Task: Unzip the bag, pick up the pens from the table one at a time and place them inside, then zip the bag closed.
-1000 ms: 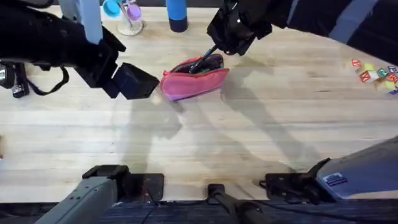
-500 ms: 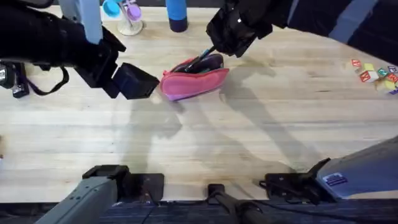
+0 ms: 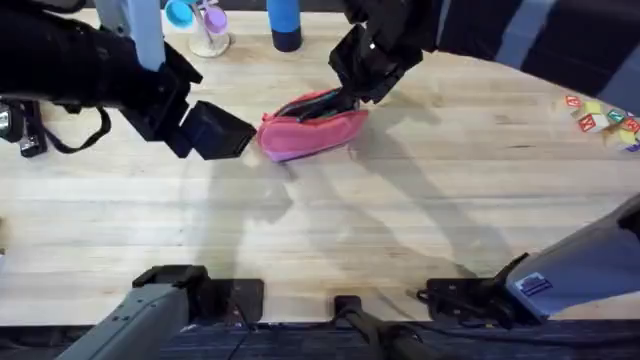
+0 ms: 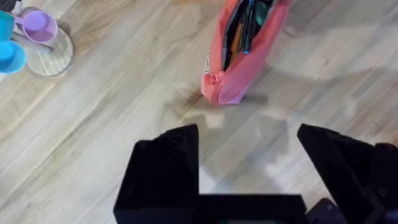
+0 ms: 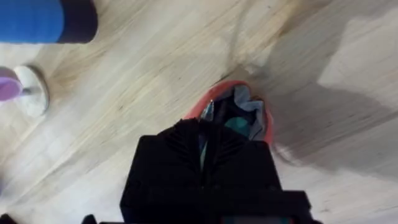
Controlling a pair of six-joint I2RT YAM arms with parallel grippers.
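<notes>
The pink bag [image 3: 312, 132] lies unzipped on the table [image 3: 330, 230], left of centre toward the back. In the left wrist view the bag [image 4: 239, 68] gapes and a dark pen [image 4: 249, 28] lies inside. My right gripper [image 3: 348, 95] is lowered onto the bag's right end, its fingers closed on a dark pen [image 5: 239, 124] that pokes into the opening of the bag [image 5: 266, 118]. My left gripper [image 3: 222, 132] hovers just off the bag's left end, open, with nothing between its fingers [image 4: 165, 168].
A blue bottle [image 3: 284, 25] and a small stand with light blue and purple tops [image 3: 205, 25] sit at the back edge behind the bag. Coloured blocks [image 3: 605, 118] lie far right. A black object with a cable [image 3: 28, 130] is at the left edge.
The right gripper has sunk and turned slightly over the bag, and the pen has slid deeper into the opening. The left arm and the bag have stayed put.
</notes>
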